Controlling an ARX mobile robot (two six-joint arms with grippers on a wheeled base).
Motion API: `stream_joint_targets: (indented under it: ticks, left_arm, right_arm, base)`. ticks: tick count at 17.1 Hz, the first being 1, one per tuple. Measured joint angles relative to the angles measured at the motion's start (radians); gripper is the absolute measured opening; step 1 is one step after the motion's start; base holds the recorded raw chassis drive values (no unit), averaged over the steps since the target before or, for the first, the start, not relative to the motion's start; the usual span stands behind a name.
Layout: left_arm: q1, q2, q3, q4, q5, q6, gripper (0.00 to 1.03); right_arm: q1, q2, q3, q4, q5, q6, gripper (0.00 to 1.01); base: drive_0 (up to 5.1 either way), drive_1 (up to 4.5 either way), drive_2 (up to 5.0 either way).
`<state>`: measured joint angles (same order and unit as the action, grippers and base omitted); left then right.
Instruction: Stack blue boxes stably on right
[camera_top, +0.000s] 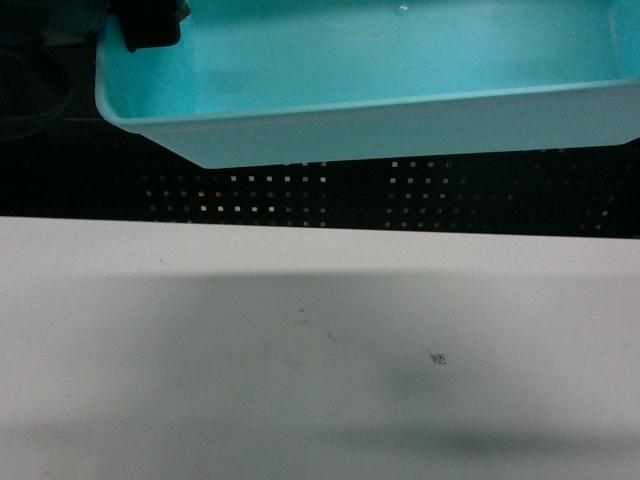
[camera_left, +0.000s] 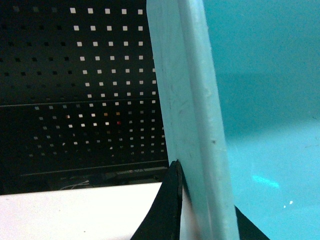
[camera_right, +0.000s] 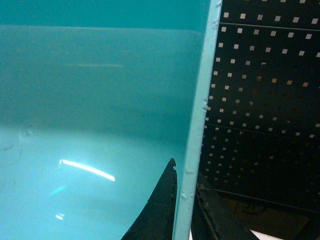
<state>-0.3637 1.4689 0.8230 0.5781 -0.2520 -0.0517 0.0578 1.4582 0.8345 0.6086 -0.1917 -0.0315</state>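
One of the blue boxes, a pale turquoise tub (camera_top: 380, 70), hangs in the air across the top of the head view, above the white table. My left gripper (camera_top: 150, 25) holds its left end; in the left wrist view the gripper (camera_left: 205, 210) is shut on the tub's wall (camera_left: 190, 115), one black finger (camera_left: 165, 210) outside and one inside. My right gripper (camera_right: 186, 200) is shut on the opposite wall (camera_right: 200, 110), with a finger (camera_right: 160, 205) inside the tub (camera_right: 90, 100) and the other outside. The right gripper is outside the head view.
A white table (camera_top: 300, 350) fills the lower half of the head view, with a small dark mark (camera_top: 438, 357) on it. Behind the table stands a black perforated panel (camera_top: 400, 190), also seen from both wrists.
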Motion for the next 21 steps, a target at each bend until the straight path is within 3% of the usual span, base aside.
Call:
stream_joint_targets:
  ticks: [6, 21]
  left_arm:
    - [0.0, -0.004, 0.0, -0.001, 0.0, 0.008, 0.06]
    - [0.0, -0.004, 0.0, 0.0, -0.001, 0.008, 0.06]
  right_arm:
    - [0.0, -0.001, -0.001, -0.002, 0.0, 0.006, 0.07]
    - [0.0, -0.001, -0.001, -0.004, 0.0, 0.007, 0.07]
  base:
    - [-0.2, -0.23, -0.2]
    - [-1.7, -1.72, -1.7]
